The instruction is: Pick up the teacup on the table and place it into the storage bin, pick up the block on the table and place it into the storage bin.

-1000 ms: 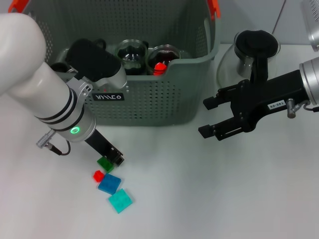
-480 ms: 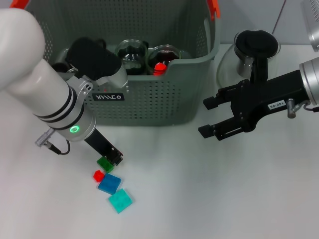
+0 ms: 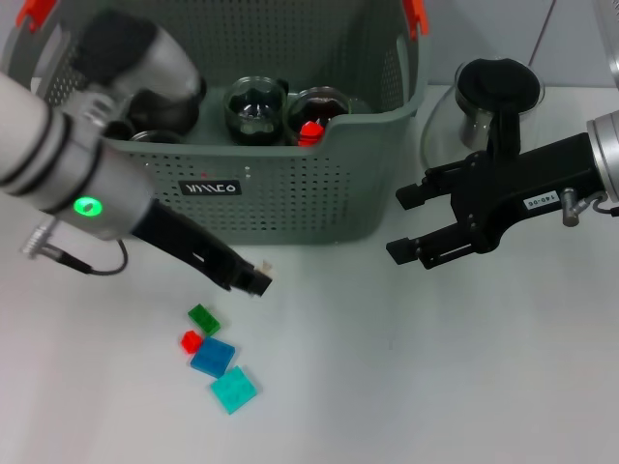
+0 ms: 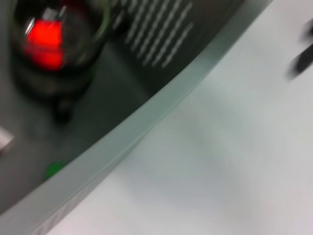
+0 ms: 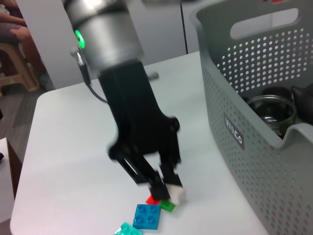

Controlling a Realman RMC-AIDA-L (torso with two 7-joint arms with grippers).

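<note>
The grey-green storage bin (image 3: 319, 193) (image 5: 249, 161) stands at the back, and its rim (image 4: 146, 117) fills the left wrist view. Inside it are two glass teacups (image 3: 256, 108) (image 3: 319, 111), one of them (image 4: 46, 46) holding a red piece. My left gripper (image 3: 255, 282) (image 5: 168, 188) hangs well above the table in front of the bin. It is shut on a small white block (image 5: 177, 195). On the table below it lie a green block (image 3: 203, 317), a red one (image 3: 191, 340), a blue one (image 3: 213, 357) and a teal one (image 3: 234, 390). My right gripper (image 3: 411, 227) is open and holds nothing.
A glass teapot with a black lid (image 3: 488, 97) stands right of the bin, behind the right arm. A small green piece (image 4: 54, 169) lies on the bin floor. Bare white table stretches across the front middle and right.
My left gripper has risen from beside the green block and swung right, toward the bin's front. The four coloured blocks and the right arm have stayed put.
</note>
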